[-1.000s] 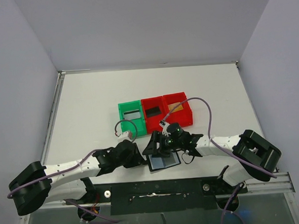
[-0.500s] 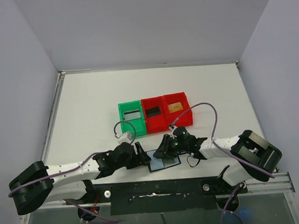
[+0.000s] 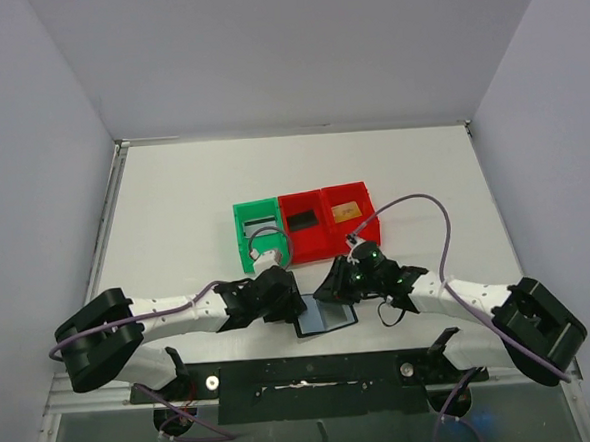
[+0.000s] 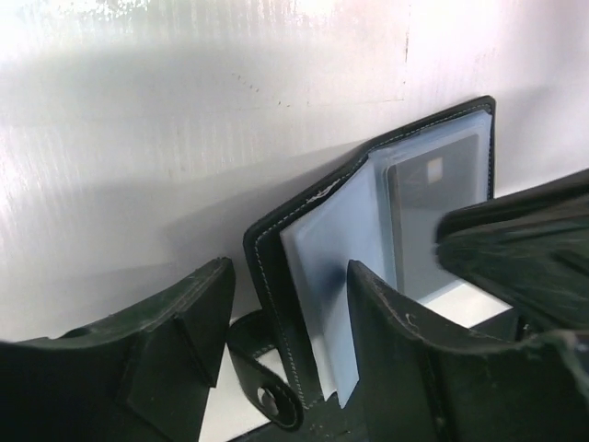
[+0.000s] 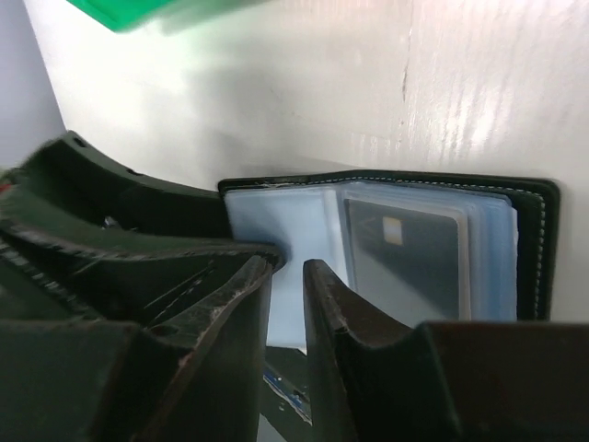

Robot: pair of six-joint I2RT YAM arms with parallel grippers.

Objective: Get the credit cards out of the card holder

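The card holder (image 3: pixel 326 318) lies open on the table at the near edge, with its blue-grey pockets facing up. A dark card with a chip (image 5: pixel 405 260) sits in a pocket and also shows in the left wrist view (image 4: pixel 433 207). My left gripper (image 3: pixel 296 307) is open and straddles the holder's left cover edge (image 4: pixel 272 267), close to the closure tab (image 4: pixel 269 391). My right gripper (image 3: pixel 331 288) hovers over the left pocket (image 5: pixel 304 226) with only a narrow gap between its jaws and nothing held. Three other cards lie in the bins: greyish (image 3: pixel 260 226), black (image 3: pixel 301 220) and tan-gold (image 3: pixel 348 211).
A green bin (image 3: pixel 244 246) and two red bins (image 3: pixel 326 234) stand in a row just behind the holder. A black strip (image 3: pixel 314 375) runs along the table's near edge between the arm bases. Grey walls enclose the table.
The holder's flap, raised a second ago at the right gripper, now lies flat and open. The left gripper has moved right onto the holder's left edge. The right arm has drawn back to the right.
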